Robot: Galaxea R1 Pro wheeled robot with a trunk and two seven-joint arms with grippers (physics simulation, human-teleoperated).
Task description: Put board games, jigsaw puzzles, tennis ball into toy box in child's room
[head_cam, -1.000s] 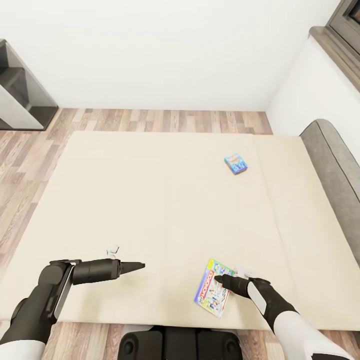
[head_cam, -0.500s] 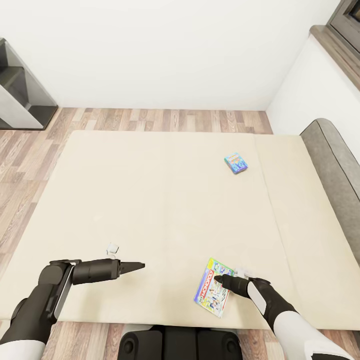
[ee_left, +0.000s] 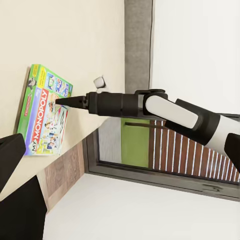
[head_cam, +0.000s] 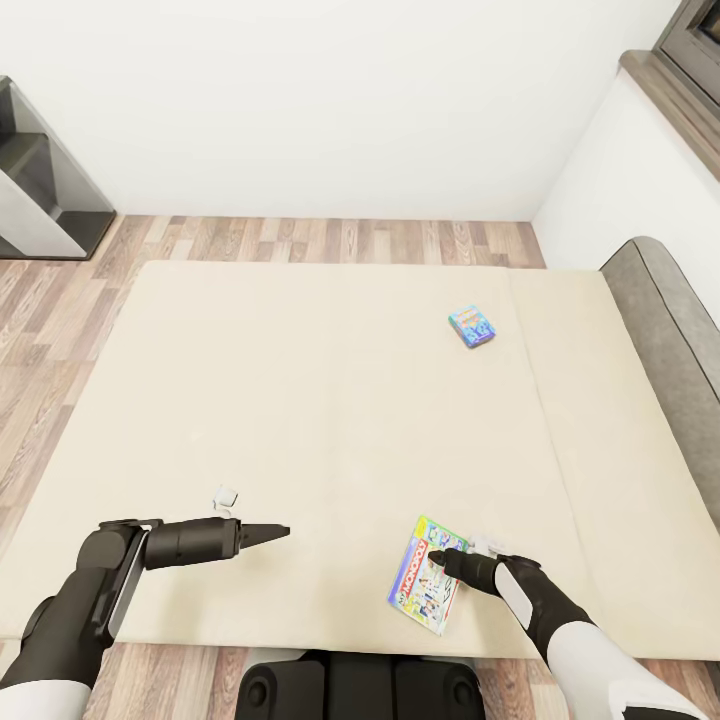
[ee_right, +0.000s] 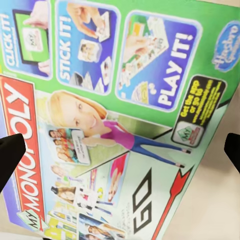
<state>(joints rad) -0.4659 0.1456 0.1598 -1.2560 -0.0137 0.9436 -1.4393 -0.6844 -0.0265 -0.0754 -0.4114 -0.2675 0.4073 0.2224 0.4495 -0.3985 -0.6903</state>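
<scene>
A green Monopoly board game (head_cam: 423, 590) lies flat near the front edge of the beige bed (head_cam: 300, 400). My right gripper (head_cam: 437, 558) is open and hovers close over the game's lid (ee_right: 120, 120), one fingertip (ee_right: 10, 155) at each side of the right wrist view. The left wrist view shows that arm's tip (ee_left: 57, 100) over the box (ee_left: 42, 112). A second, smaller blue board game (head_cam: 471, 326) lies farther back on the mattress. My left gripper (head_cam: 275, 531) is open and empty, low over the mattress to the left. The table and toy box are out of view.
A grey headboard (head_cam: 665, 310) borders the bed on the right. Wood-plank floor (head_cam: 330, 240) runs between the bed and the white wall. A dark shelf unit (head_cam: 40, 180) stands at the far left, and a window sill (head_cam: 680, 95) at the top right.
</scene>
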